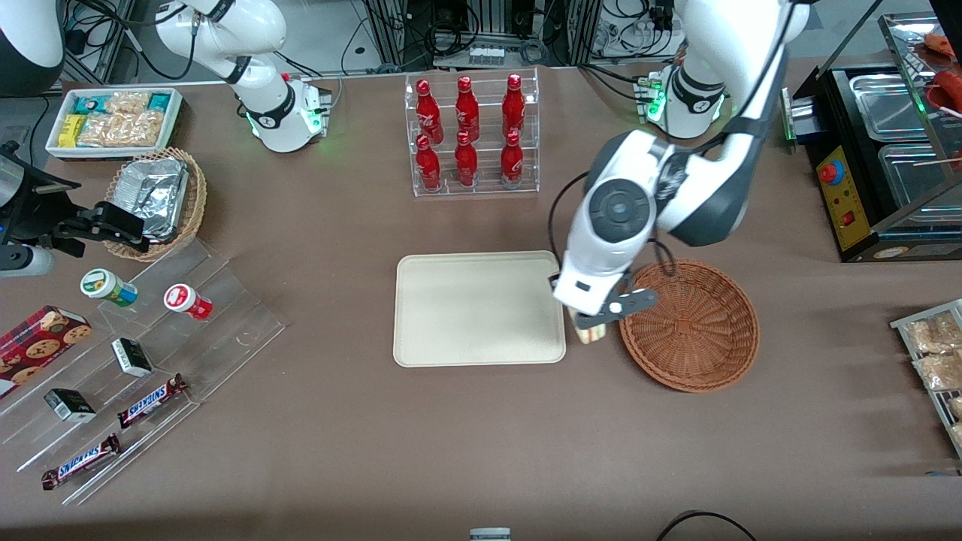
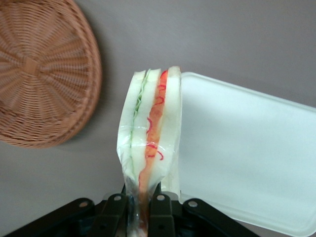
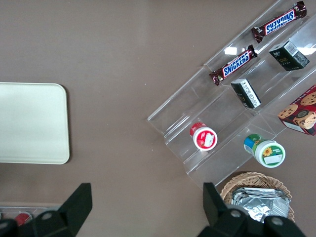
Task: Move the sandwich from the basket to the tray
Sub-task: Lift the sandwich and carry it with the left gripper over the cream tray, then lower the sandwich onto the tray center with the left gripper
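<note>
My left gripper (image 1: 590, 321) hangs above the strip of table between the basket (image 1: 691, 324) and the tray (image 1: 479, 308). It is shut on the sandwich (image 1: 591, 331), a wrapped wedge of white bread with red and green filling. In the left wrist view the sandwich (image 2: 150, 133) sticks out from between the black fingers (image 2: 163, 210), which pinch its narrow end. Its tip is beside the cream tray (image 2: 247, 148). The reddish-brown wicker basket (image 2: 39, 74) lies empty beside it.
A clear rack of red bottles (image 1: 472, 135) stands farther from the front camera than the tray. A black food warmer (image 1: 879, 150) sits at the working arm's end. Toward the parked arm's end are a clear stepped stand (image 1: 143, 361) with snacks and a foil-filled wicker basket (image 1: 158, 199).
</note>
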